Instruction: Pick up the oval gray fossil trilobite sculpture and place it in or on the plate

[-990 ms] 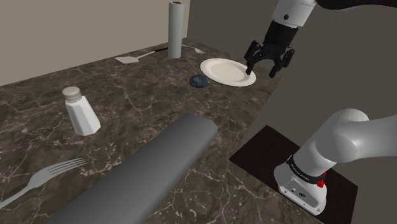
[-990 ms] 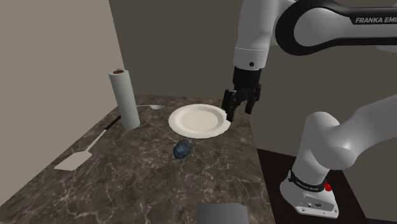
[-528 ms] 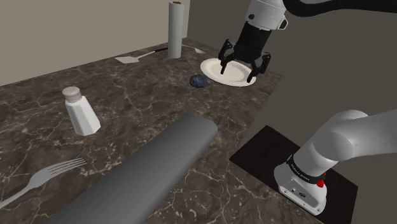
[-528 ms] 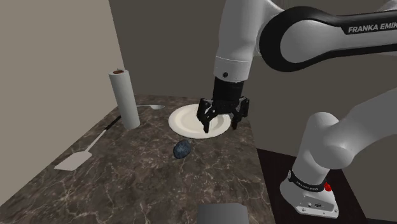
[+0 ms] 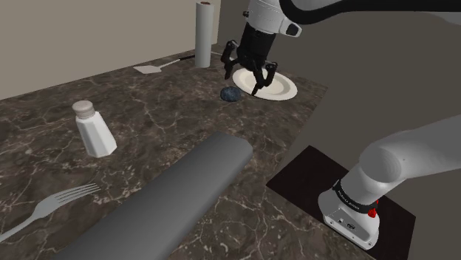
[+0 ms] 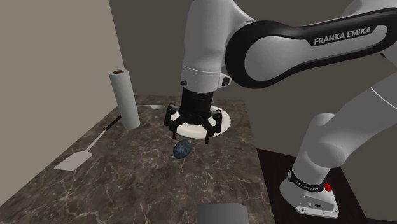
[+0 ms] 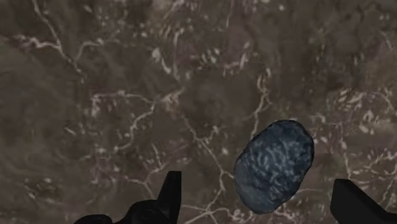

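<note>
The trilobite sculpture (image 5: 231, 94), a dark blue-grey mottled oval, lies on the dark marble counter (image 5: 162, 125) just beside the white plate (image 5: 285, 88), on the shoulder view's left of it. My gripper (image 5: 242, 81) hangs open a little above the counter, over the plate's near rim and the sculpture. In the second exterior view the gripper (image 6: 191, 136) hovers just above the sculpture (image 6: 182, 149), with the plate (image 6: 223, 121) behind it. The wrist view shows the sculpture (image 7: 273, 165) lying between my spread fingers (image 7: 168, 193), untouched and nearer one finger.
A paper towel roll (image 5: 204, 33) stands at the back by the wall, with a spatula (image 5: 148, 69) near it. A white shaker (image 5: 94, 129), a fork (image 5: 50, 208) and a large grey cylinder (image 5: 177, 196) lie nearer. The counter edge runs just past the plate.
The gripper has swung from the plate's right side across the plate toward the shoulder view's left, ending over the sculpture. It stayed open. The sculpture has not moved.
</note>
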Available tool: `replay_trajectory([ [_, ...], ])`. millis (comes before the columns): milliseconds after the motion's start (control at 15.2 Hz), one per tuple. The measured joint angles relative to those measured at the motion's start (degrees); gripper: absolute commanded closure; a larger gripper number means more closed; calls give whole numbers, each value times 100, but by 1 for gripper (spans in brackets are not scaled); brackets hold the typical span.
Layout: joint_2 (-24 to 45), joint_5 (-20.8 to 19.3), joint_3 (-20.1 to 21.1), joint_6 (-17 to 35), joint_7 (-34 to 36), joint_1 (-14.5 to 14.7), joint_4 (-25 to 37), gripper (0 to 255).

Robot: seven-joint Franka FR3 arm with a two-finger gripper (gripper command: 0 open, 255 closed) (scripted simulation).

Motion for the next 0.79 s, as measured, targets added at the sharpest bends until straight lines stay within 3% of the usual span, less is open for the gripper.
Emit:
replay_trajectory([
  [462,261,-32,274,534,233,-87,-237,0],
  [792,272,-29,283,594,224,-90,-286,0],
])
